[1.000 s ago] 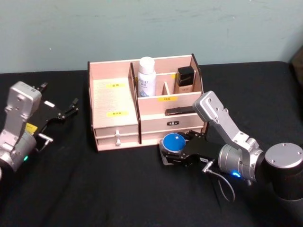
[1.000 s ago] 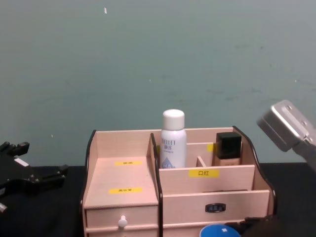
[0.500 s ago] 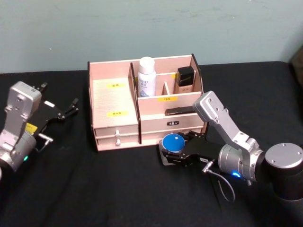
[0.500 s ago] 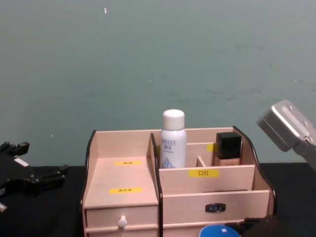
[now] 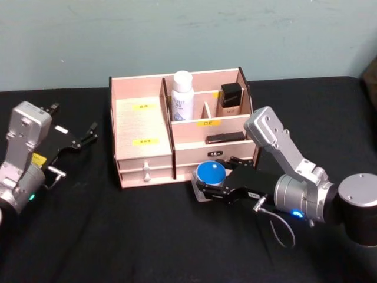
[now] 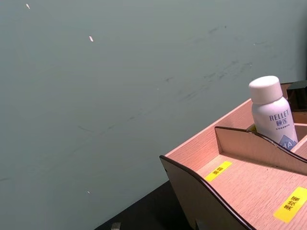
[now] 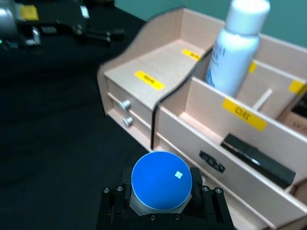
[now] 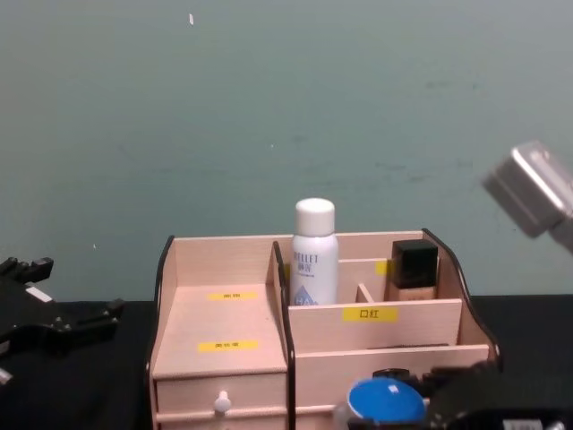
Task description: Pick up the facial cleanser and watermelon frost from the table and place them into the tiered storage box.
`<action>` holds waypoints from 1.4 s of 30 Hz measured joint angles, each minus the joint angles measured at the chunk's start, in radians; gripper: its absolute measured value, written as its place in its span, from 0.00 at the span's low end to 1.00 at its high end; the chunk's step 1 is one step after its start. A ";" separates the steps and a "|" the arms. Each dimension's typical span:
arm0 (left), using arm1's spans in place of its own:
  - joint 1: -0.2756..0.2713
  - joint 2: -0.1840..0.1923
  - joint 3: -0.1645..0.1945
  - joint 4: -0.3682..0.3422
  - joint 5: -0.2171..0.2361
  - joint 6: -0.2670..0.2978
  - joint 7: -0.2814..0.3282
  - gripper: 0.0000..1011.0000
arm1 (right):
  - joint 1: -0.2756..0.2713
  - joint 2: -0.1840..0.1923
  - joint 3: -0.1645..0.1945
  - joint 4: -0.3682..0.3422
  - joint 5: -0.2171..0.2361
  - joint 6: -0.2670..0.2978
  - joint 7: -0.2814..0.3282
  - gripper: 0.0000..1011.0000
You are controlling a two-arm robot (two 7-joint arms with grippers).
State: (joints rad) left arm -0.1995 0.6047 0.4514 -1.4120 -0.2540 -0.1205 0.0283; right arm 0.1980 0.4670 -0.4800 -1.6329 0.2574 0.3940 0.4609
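The left pincer (image 5: 88,133) hangs idle over the tabletop's (image 5: 106,236) left side, jaws apart, holding nothing. At the middle of the tabletop, towards its rear edge, stands the tiered storage box (image 5: 143,127); the white facial cleanser (image 5: 182,97) is upright in its rear compartment, so that half of the task appears done. Just in front of the box's drawers, the right pincer (image 5: 213,187) is clamped on the blue-lidded watermelon frost (image 5: 211,173), raised clear of the tabletop. Remaining, by my judgement: lift it over the front wall, set it in a compartment, release.

Blue-lidded jar (image 5: 211,173) (gripped) before box (image 5: 141,127)
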 joint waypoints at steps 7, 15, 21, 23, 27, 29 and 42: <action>0.000 0.000 0.000 0.000 0.000 0.000 0.000 1.00 | 0.008 0.012 0.001 -0.071 0.031 0.016 0.014 0.72; 0.000 0.000 0.000 0.000 0.000 0.000 0.000 1.00 | 0.067 -0.004 -0.038 -0.107 0.045 0.046 0.020 0.72; 0.000 0.000 0.000 0.000 0.000 0.000 0.000 1.00 | 0.121 -0.035 -0.078 -0.081 0.040 0.057 0.014 0.72; 0.000 0.000 0.000 0.000 0.000 0.000 0.000 1.00 | 0.133 -0.046 -0.088 -0.068 0.037 0.058 0.010 0.72; 0.000 0.000 0.000 0.000 0.000 0.000 0.000 1.00 | 0.163 -0.073 -0.107 -0.035 0.025 0.062 -0.001 0.72; 0.000 0.000 0.000 0.000 0.000 0.000 0.000 1.00 | 0.180 -0.091 -0.117 -0.016 0.018 0.063 -0.008 0.72; 0.000 0.000 0.000 0.000 0.000 0.000 0.000 1.00 | 0.259 -0.185 -0.147 0.090 -0.027 0.085 -0.041 0.72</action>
State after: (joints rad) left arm -0.1995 0.6047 0.4514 -1.4120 -0.2539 -0.1205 0.0283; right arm 0.4574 0.2824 -0.6270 -1.5429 0.2304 0.4788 0.4204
